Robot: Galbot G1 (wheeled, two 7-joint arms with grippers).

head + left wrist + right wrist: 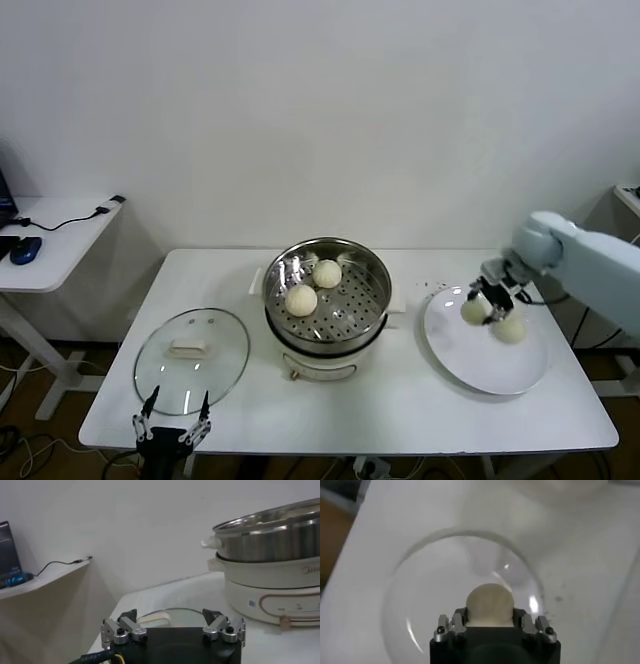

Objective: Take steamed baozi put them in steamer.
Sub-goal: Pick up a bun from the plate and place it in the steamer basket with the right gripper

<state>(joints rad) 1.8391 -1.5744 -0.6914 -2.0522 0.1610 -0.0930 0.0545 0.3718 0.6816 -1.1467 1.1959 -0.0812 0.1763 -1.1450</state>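
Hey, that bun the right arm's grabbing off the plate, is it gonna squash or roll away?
The bun looks like soft dough, so it probably gives a little between the right gripper and its closed jaws; a hard squeeze might dent it. It is likely light for its size. Being smooth and domed, it might roll if dropped on the flat white plate.

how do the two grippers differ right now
The left gripper hangs open and empty at the table's near edge by the glass lid; the right gripper is over the white plate, shut on a baozi. Both are dark with black-tipped fingers on metal links.
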